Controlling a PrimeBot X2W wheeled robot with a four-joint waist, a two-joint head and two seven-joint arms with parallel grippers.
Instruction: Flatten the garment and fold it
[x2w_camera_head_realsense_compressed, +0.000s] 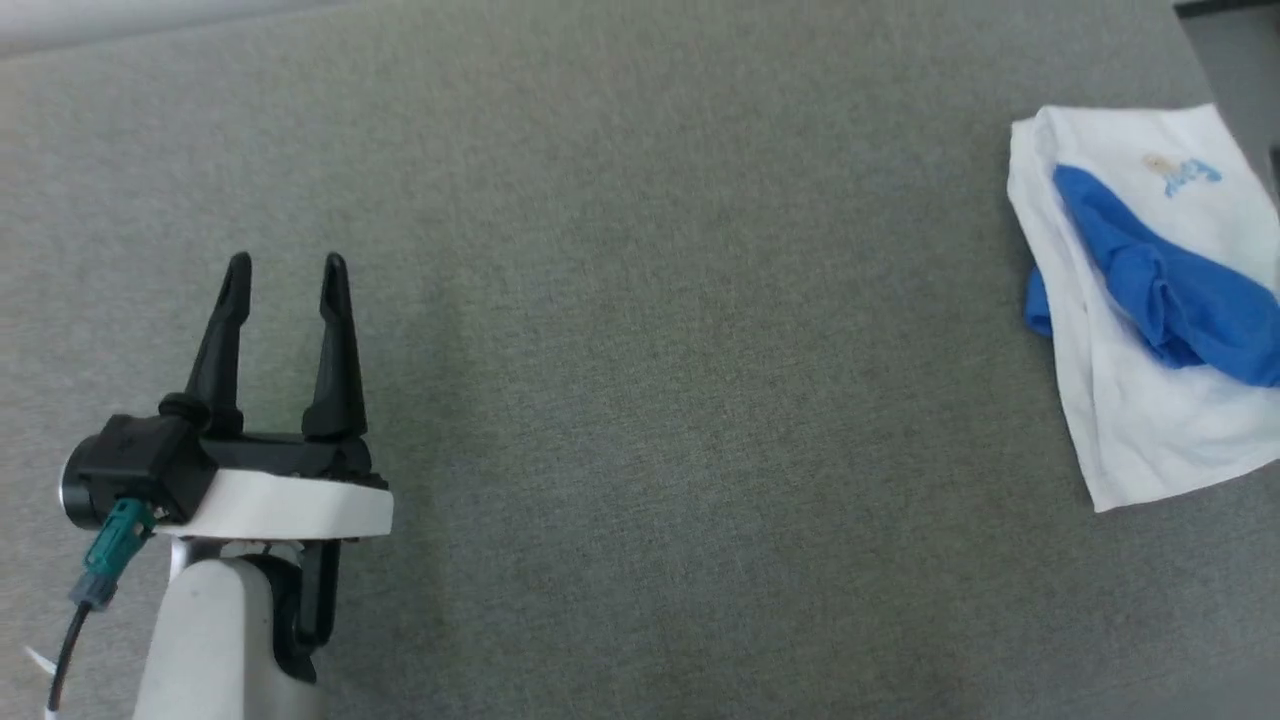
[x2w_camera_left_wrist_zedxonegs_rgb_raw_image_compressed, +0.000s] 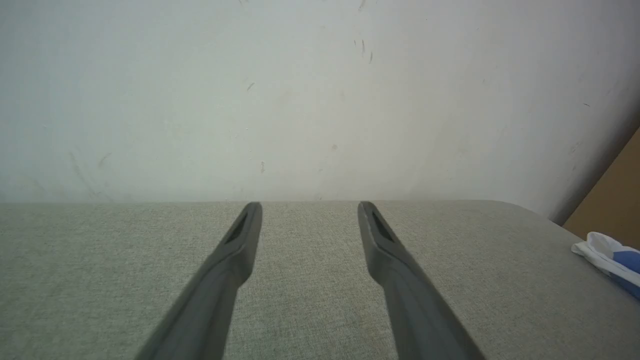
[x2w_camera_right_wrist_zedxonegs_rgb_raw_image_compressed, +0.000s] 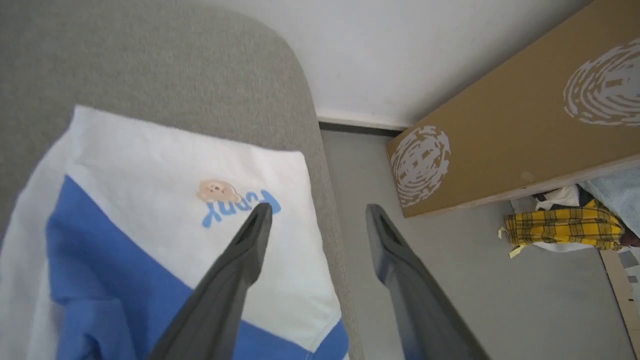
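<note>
The garment (x2w_camera_head_realsense_compressed: 1130, 330) lies folded into a compact white bundle at the right edge of the grey table (x2w_camera_head_realsense_compressed: 640, 400), a blue sleeve across it and a small blue print near its top. It also shows as a white and blue corner of garment (x2w_camera_left_wrist_zedxonegs_rgb_raw_image_compressed: 607, 255) far right in the left wrist view. My left gripper (x2w_camera_head_realsense_compressed: 287, 268) stands open at the lower left, far from the cloth, with nothing between its fingers (x2w_camera_left_wrist_zedxonegs_rgb_raw_image_compressed: 235, 250). In the right wrist view my right gripper (x2w_camera_right_wrist_zedxonegs_rgb_raw_image_compressed: 317, 215) is open above the garment (x2w_camera_right_wrist_zedxonegs_rgb_raw_image_compressed: 165, 220) at the table's rounded corner, holding nothing.
Beyond the table's right edge lies grey floor with a long brown cardboard panel (x2w_camera_right_wrist_zedxonegs_rgb_raw_image_compressed: 500, 135) and a yellow plaid cloth (x2w_camera_right_wrist_zedxonegs_rgb_raw_image_compressed: 565, 230). A pale wall (x2w_camera_left_wrist_zedxonegs_rgb_raw_image_compressed: 300, 100) rises behind the table's far edge. A dark object (x2w_camera_head_realsense_compressed: 1235, 50) sits at the head view's top right corner.
</note>
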